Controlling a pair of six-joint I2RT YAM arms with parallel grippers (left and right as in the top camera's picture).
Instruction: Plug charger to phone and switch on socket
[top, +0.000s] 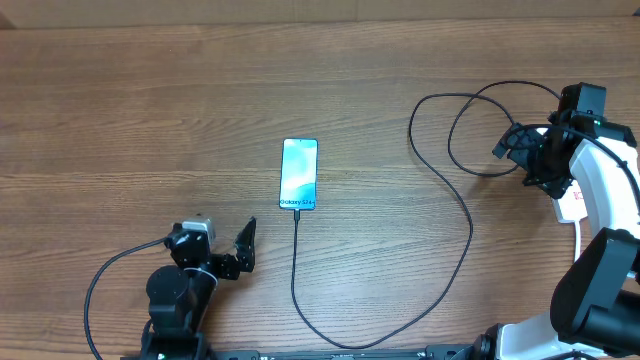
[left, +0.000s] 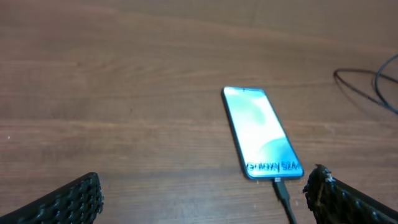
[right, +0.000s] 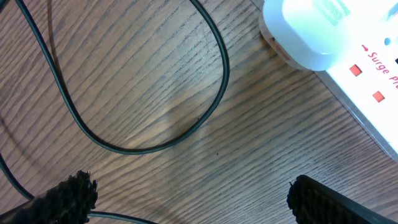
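Phone (top: 300, 175) lies flat, screen up and lit blue-teal, near the middle of the wooden table (top: 120, 100), long axis running away from the robot. "Galaxy S24+" text at its near end.

Charger (top: 470, 230): connector tip (left: 281, 186) sits against the phone's near short edge and looks seated. From there the thin black cable runs toward the robot, curves right along the table's near edge, climbs to the far right and ends in loose loops beside the right arm. One loop (right: 217, 74) shows in the right wrist view, flat on the wood.

Socket (right: 373, 81): white strip at the right side of the table, largely under the right arm in the overhead view. Right wrist view shows its end with red "Surge" lettering, 2 small red squares and a white plug body (right: 305, 31) standing on it. Switch positions cannot be read.

Right gripper (right: 193, 199): fingers spread wide, nothing between them, above bare wood just beside the socket and the cable loop.

Left gripper (top: 225, 255): released too, jaws fully apart and empty, near the front left, well short of the phone; the phone appears ahead of it in the left wrist view (left: 205, 205)
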